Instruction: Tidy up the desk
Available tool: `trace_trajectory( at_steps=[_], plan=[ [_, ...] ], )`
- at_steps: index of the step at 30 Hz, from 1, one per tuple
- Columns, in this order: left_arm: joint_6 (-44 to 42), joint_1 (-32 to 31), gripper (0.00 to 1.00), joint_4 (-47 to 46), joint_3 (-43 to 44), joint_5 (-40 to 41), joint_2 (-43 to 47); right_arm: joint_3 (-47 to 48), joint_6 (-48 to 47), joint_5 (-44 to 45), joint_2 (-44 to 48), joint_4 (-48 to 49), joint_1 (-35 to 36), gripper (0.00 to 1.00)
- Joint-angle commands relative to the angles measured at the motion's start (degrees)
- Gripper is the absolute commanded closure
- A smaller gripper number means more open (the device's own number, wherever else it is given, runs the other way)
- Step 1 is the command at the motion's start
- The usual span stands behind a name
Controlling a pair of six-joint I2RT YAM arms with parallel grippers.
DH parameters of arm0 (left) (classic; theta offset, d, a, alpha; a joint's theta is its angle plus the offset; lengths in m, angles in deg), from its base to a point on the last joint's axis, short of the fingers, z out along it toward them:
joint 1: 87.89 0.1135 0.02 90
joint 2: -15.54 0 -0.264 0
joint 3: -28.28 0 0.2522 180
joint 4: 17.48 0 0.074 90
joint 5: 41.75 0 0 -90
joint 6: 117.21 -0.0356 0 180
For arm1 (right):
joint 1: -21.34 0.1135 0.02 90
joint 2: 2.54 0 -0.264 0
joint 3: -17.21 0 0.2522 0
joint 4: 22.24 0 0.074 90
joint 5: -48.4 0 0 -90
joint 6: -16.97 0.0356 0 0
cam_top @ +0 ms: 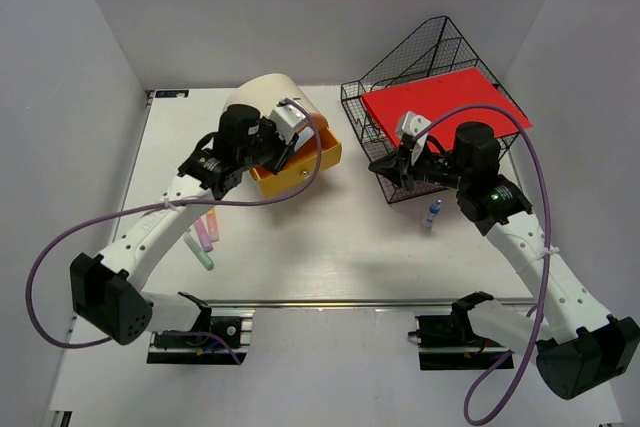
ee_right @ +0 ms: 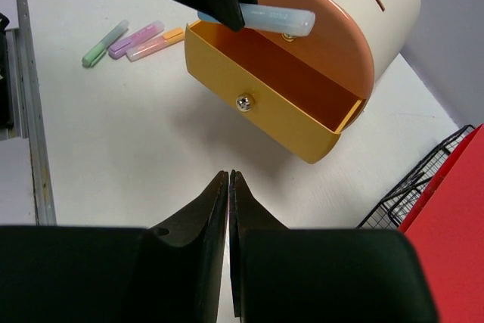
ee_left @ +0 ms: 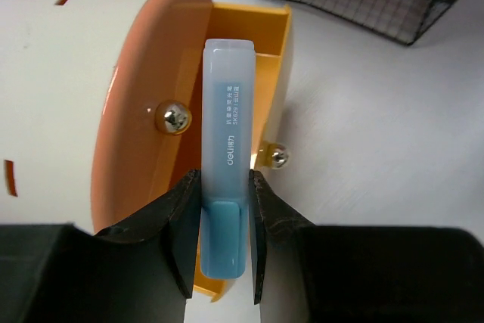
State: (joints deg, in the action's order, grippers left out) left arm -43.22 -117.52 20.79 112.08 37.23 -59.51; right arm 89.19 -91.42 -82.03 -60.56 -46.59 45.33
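The white desk point(cam_top: 340, 247) has a silver rail point(cam_top: 340, 302) along its near edge. My left gripper point(ee_left: 225, 181) is shut on a pale blue highlighter point(ee_left: 227, 126) and holds it over the open yellow drawer point(ee_left: 268, 73) of the cream cylindrical box point(cam_top: 272, 95). In the right wrist view the highlighter point(ee_right: 272, 17) hangs just above the drawer point(ee_right: 265, 100). My right gripper point(ee_right: 228, 181) is shut and empty above bare desk, in front of the wire rack. From above, the left gripper point(cam_top: 283, 153) is at the drawer and the right gripper point(cam_top: 386, 168) is right of it.
Three highlighters, green, purple and pink-orange point(cam_top: 205, 237), lie on the desk at the left, also seen in the right wrist view point(ee_right: 134, 39). A small blue marker point(cam_top: 433, 212) lies near my right arm. A black wire-mesh rack point(cam_top: 425, 52) holds a red folder point(cam_top: 445, 107) at the back right.
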Motion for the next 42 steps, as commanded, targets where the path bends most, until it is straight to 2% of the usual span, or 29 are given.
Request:
trace_trajectory(
  at_steps=[1,8,19,24,32,38,42],
  plan=[
    [-6.7,-1.3,1.0,0.5,3.2,8.2,0.1,-0.7,-0.4,0.2,0.3,2.1,-0.5,0.91],
    [-11.4,-2.4,0.98,-0.8,2.0,12.8,-1.8,-0.9,-0.5,0.3,0.7,1.9,-0.4,0.91],
    [-12.2,-2.4,0.69,-0.5,0.5,13.4,-3.4,-1.2,-0.5,0.3,1.2,1.9,-0.7,0.91],
    [-12.1,-2.9,0.64,-0.2,0.2,14.2,-4.0,-1.3,-0.5,0.1,1.2,2.2,-0.7,0.91],
    [-11.8,-2.9,0.47,-0.1,-0.9,15.6,-4.1,-1.4,-0.4,0.0,1.2,2.2,-0.8,0.9],
    [-11.0,-2.9,0.45,-0.5,-0.9,16.7,-3.6,-1.4,-0.4,-0.1,1.2,2.3,-0.9,0.9],
    [-8.0,-2.9,0.5,-1.0,1.2,16.2,-1.5,-1.4,-1.6,-0.5,1.3,1.6,-0.9,0.89]
  ],
)
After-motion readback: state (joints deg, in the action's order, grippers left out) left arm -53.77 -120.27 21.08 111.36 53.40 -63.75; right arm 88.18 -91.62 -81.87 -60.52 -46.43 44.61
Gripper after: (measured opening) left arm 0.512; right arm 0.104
